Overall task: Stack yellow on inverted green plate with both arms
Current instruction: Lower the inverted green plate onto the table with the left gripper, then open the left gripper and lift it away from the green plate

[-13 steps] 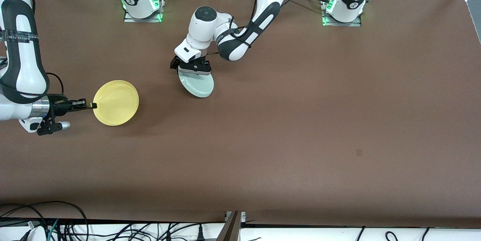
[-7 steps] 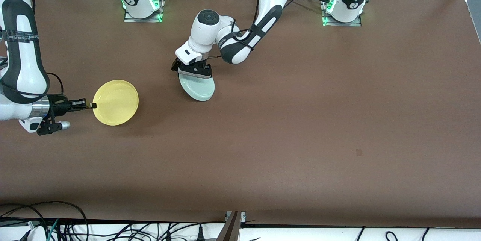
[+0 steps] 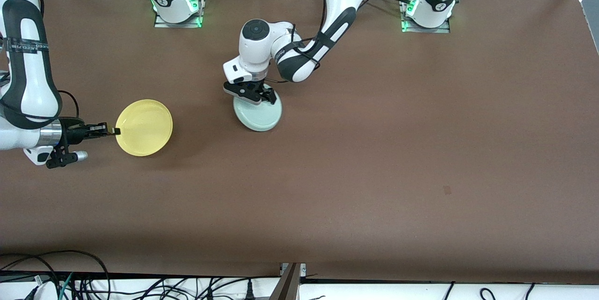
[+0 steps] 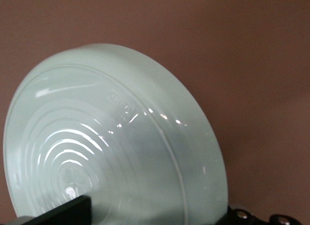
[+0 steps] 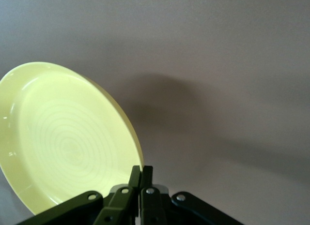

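— Where is the green plate (image 3: 258, 113)?
— Upside down on the table (image 3: 374, 150), under my left gripper (image 3: 249, 92), fingers spread wide.
— And yellow (image 3: 144, 127)?
— My right gripper (image 3: 110, 131) pinches its rim, near the right arm's end.

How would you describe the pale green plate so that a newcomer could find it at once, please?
On the brown table, look under the open left gripper. The pale mint-green round plate lies there upside down, unlike the bright yellow plate.
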You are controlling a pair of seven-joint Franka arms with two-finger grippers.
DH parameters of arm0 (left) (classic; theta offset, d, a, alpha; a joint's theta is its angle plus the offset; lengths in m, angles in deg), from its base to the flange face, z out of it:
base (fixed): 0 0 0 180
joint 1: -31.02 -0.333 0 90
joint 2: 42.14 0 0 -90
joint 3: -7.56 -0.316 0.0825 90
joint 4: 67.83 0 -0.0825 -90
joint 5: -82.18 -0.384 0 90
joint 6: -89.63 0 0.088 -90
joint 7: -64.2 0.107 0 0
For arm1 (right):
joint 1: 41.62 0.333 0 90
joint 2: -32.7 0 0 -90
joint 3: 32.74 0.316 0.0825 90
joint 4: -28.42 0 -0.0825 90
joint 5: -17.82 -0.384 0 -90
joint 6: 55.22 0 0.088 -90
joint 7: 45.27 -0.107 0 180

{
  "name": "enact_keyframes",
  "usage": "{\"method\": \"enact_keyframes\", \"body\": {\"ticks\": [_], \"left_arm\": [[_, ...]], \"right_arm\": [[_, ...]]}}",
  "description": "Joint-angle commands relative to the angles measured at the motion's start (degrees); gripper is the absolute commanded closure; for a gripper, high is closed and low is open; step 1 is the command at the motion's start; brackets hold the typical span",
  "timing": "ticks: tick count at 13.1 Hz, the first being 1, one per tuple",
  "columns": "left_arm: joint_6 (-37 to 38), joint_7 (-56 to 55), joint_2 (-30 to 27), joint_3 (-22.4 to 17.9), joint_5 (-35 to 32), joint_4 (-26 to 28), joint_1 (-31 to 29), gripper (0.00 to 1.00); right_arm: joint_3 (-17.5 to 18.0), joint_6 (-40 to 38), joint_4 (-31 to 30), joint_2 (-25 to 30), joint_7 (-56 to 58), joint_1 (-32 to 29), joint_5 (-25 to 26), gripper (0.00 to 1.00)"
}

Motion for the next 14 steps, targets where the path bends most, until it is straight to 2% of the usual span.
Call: {"method": "enact_keyframes", "body": {"ticks": [1,3,4,6,8,9,10,14], "left_arm": [[14.0,9.2,-4.7,-0.2,-0.3,1.5,-0.7,0.0],[21.9,12.5,-5.7,-0.7,-1.5,1.5,-0.6,0.0],[25.3,13.8,-5.8,-0.6,-4.9,1.5,-0.6,0.0],[27.5,14.0,-6.1,-0.1,-10.0,1.5,0.0,0.0],[27.4,13.8,-6.2,0.3,-9.1,1.1,-0.1,0.0],[26.9,13.8,-5.9,1.8,-7.7,-0.4,-0.2,0.0],[26.4,13.7,-5.5,2.7,-3.5,-1.2,-0.4,0.0],[24.9,13.7,-6.2,2.8,12.9,-1.4,-1.5,0.0]], "right_arm": [[0.0,-0.5,0.2,0.0,0.9,0.0,0.7,1.0],[0.0,-0.5,0.2,0.0,0.9,0.0,0.7,1.0],[0.0,-0.5,0.2,0.0,0.9,0.0,0.7,1.0],[0.0,-0.5,0.2,0.0,0.9,0.0,0.7,1.0],[0.0,-0.5,0.2,0.0,0.9,0.0,0.7,1.0],[-0.1,-0.5,0.2,-0.1,0.9,-0.1,0.7,1.0],[-0.1,-0.5,0.2,-0.1,0.9,-0.1,0.7,1.0],[0.0,-0.5,0.2,-0.2,0.9,-0.1,0.7,1.0]]}}
